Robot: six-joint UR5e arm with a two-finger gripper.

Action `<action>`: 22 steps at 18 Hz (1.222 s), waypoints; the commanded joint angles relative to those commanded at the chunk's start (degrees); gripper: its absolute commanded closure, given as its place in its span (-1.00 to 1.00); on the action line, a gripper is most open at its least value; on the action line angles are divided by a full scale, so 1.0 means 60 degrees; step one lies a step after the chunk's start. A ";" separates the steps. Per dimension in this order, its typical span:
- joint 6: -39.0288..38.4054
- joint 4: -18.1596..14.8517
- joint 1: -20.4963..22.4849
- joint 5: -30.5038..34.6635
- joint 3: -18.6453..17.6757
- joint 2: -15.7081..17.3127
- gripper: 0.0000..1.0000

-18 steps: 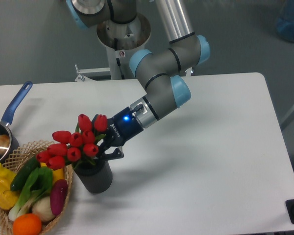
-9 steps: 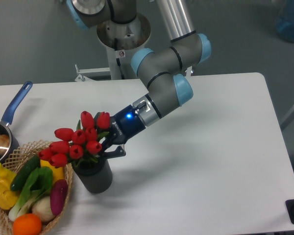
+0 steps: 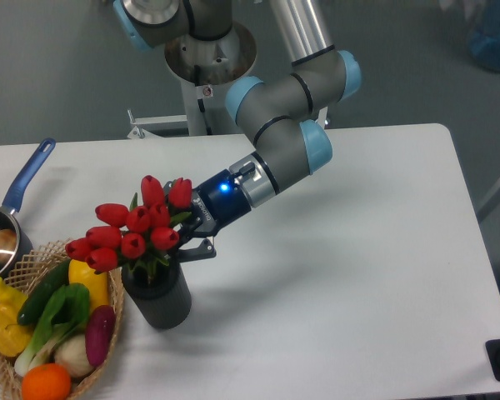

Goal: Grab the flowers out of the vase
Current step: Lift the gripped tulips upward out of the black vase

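The flowers [image 3: 133,229], a bunch of red tulips with green leaves, stick out of the vase [image 3: 160,302], a dark grey cylinder near the table's front left. The blooms lean left over the basket. My gripper [image 3: 186,240] reaches in from the right at a slant and is shut on the flowers just under the blooms, right above the vase's mouth. The stems are mostly hidden by leaves and by the vase's rim.
A wicker basket [image 3: 21,265] of vegetables and fruit stands at the front left, touching the vase's side. A blue-handled steel pot [image 3: 8,215] sits at the left edge. The arm's base [image 3: 208,58] is behind the table.
The gripper has risen and shifted slightly right with the tulips in it. The bunch sits higher above the vase's mouth than before.
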 joint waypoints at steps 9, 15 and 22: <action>-0.0103 -0.0015 0.0132 -0.0425 0.0000 0.0176 0.27; -0.0496 -0.0029 0.0263 -0.0631 0.0058 0.0337 0.27; -0.1187 -0.0029 0.0366 -0.0543 0.0161 0.0586 0.27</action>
